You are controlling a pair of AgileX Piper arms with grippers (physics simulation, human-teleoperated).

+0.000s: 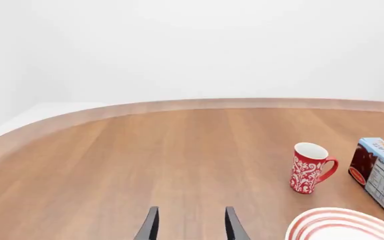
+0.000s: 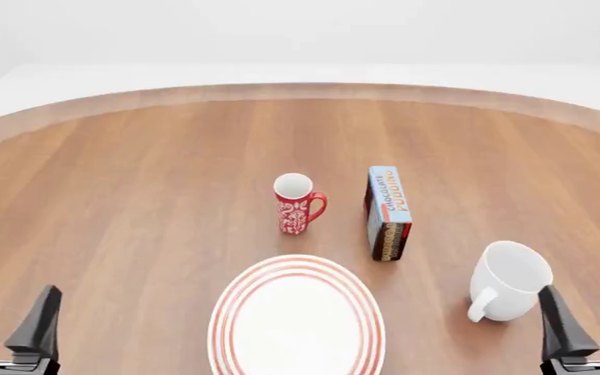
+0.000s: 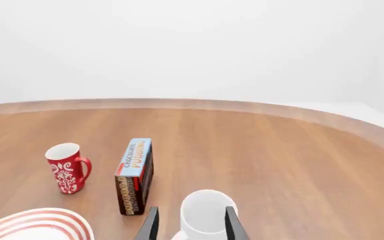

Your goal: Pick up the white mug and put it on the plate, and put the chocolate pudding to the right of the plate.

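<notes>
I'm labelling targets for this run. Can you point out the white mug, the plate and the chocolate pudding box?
white mug point(image 2: 508, 280): front view, on its outer side wall.
plate point(image 2: 233, 306): front view, on its red-ringed left rim.
chocolate pudding point(image 2: 387, 205): front view, on the light blue lettered face.

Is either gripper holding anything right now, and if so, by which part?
Nothing is held. The left gripper is open over bare wood; the right gripper is open just in front of the glossy white mug, not touching it.

A bare simulated test scene: a round wooden table point(image 2: 154, 195) against blank white surroundings.
</notes>
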